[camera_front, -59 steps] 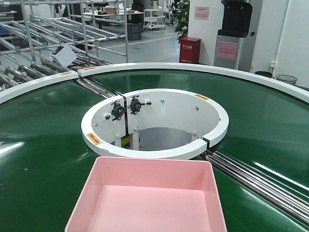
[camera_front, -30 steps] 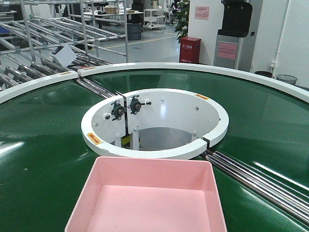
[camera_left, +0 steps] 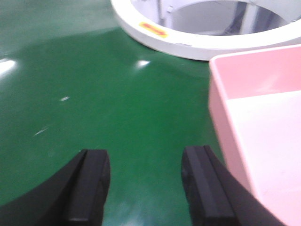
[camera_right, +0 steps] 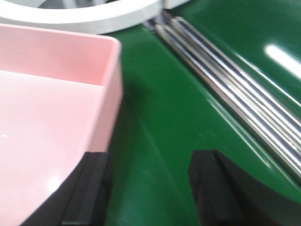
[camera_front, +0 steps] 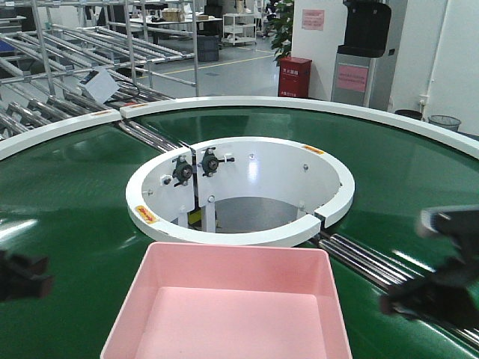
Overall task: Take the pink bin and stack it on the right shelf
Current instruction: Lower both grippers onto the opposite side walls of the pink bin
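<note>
Well, you get little readable writing. The white ring [camera_front: 340, 196] at the middle of the green conveyor belt [camera_front: 67, 202] carries small yellow stickers [camera_front: 144, 215] with red marks, and their text is too small to read. In the left wrist view one such sticker is a blur. The red cabinet [camera_front: 294, 77] at the back bears pale characters you cannot make out, and the pink notices [camera_front: 312, 19] on the wall are just as illegible.

Your pink bin [camera_front: 228, 307] sits on the belt at the near edge of the front view, its far rim just before the white ring. It is plain smooth plastic, rectangular, with a rounded rim, sloping walls and a flat floor. The belt is glossy and catches the ceiling lights. To the right of the bin, polished steel rollers [camera_front: 389, 273] run diagonally through a gap in the belt.

Your left gripper [camera_left: 148, 188] has its matte black fingers spread wide over bare belt and holds nothing. Its inner finger stands well short of the bin's left wall. Your right gripper [camera_right: 155, 193] is spread as well, grasping nothing. One finger is still clear of the bin's right wall, and the other is over the belt. In the front view both grippers are dark, smeared shapes flanking the bin.
</note>
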You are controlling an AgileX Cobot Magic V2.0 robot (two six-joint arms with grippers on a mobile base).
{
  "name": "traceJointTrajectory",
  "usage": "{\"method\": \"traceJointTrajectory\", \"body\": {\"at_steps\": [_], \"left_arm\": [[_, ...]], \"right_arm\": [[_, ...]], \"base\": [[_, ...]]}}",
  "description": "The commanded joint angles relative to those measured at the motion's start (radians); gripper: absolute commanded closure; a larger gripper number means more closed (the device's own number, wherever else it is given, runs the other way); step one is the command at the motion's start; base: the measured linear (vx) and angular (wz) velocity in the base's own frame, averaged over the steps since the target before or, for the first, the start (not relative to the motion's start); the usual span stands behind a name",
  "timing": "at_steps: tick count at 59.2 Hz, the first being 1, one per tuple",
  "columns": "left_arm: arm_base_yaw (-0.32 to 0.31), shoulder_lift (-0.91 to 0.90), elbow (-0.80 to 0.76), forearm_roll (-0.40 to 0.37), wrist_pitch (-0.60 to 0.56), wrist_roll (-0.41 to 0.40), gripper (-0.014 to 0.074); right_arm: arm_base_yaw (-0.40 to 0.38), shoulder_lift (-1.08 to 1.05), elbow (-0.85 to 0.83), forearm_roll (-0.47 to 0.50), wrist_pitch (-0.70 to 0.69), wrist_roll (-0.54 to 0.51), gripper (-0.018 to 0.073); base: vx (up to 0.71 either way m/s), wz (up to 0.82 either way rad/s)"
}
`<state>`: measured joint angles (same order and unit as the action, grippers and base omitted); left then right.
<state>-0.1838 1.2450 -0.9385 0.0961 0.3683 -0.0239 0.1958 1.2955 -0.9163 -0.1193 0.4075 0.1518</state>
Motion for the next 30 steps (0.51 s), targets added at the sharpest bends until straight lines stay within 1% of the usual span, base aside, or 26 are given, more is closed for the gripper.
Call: {"method": "traceJointTrajectory", "body": {"at_steps": [1,4,8,12,17,24,27,30], "left_arm": [[-0.037,0.081,-0.145,-0.041,-0.005,-0.001,0.0122],[-0.05,0.141,-0.222,-0.079,0.049,-0.001,0.0122],[-0.062,0.232,-0.309,-0.141,0.137,0.002,0.0122],[-0.068,0.307,-0.382,-0.187,0.187,0.036,0.0122],[-0.069,0.399,-0.471,-0.241,0.226,0.078,0.0122],[-0.069,0.506,-0.556,-0.307,0.248,0.129,0.0122],[-0.069,0.536,-0.58,-0.316,0.259,0.131,0.0122],[-0.069,0.565,-0.595,-0.32,0.273,0.131,0.0122]], "right_arm": [[0.038,0.099,-0.157,0.006,0.038,-0.003,0.0121],[0.048,0.171,-0.247,0.037,0.088,0.009,0.0121],[0.048,0.277,-0.352,0.107,0.164,0.012,0.0121],[0.048,0.364,-0.443,0.139,0.24,0.012,0.0121],[0.048,0.464,-0.538,0.134,0.316,0.013,0.0121],[0.048,0.551,-0.58,0.114,0.329,0.036,0.0121],[0.048,0.571,-0.58,0.103,0.33,0.068,0.0121],[0.048,0.589,-0.58,0.096,0.332,0.078,0.0121]], "base": [[0.0,0.0],[0.0,0.0],[0.0,0.0],[0.0,0.0],[0.0,0.0],[0.0,0.0],[0.0,0.0],[0.0,0.0]]}}
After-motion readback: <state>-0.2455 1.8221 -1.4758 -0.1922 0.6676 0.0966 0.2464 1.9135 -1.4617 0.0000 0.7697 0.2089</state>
